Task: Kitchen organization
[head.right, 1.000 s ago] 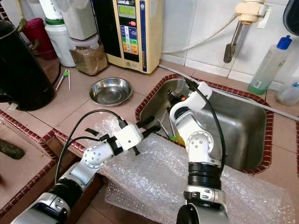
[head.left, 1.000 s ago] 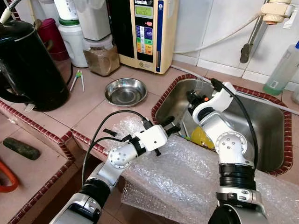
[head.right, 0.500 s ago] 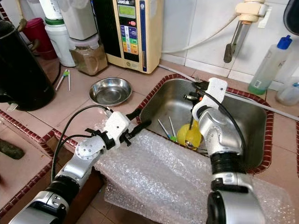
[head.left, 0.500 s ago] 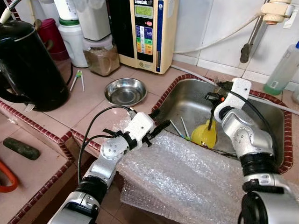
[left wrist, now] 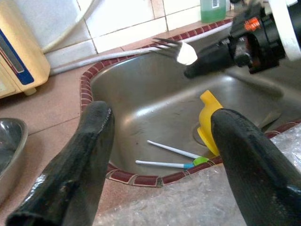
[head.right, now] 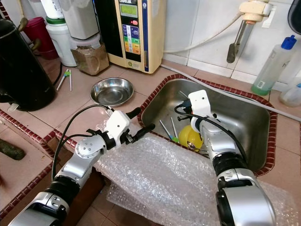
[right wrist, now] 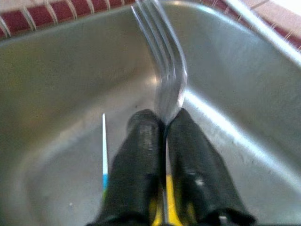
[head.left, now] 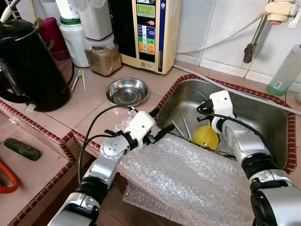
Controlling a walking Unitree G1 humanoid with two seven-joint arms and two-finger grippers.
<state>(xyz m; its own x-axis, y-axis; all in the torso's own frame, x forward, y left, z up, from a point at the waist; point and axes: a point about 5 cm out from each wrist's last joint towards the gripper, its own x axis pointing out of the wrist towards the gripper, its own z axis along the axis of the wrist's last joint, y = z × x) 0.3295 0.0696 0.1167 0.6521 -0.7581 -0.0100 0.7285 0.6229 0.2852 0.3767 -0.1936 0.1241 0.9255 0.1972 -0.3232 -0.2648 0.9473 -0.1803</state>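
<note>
My right gripper [right wrist: 164, 121] is shut on a steel fork [right wrist: 162, 70], held low inside the steel sink [head.left: 263, 122] with the tines [head.left: 201, 95] toward its far left wall. A yellow cup [head.left: 206, 136] lies on its side on the sink floor just below that gripper. Beside the cup lie two thin white sticks with green and blue tips [head.left: 181, 129]. My left gripper [head.left: 158, 123] stands open over the sink's near left rim, above the edge of a bubble wrap sheet [head.left: 188, 179], with nothing between its fingers [left wrist: 94, 155].
A steel bowl [head.left: 126, 91] sits on the tiled counter left of the sink. Behind it stand a jar of brown powder [head.left: 102, 56], a cream water purifier [head.left: 150, 33] and a black kettle [head.left: 28, 61]. A tap [head.left: 256, 33] and a green bottle [head.left: 284, 70] are beyond the sink.
My right arm has swung from over the yellow cup out to the right, then back toward the sink's middle, with the fork held. My left gripper has barely moved.
</note>
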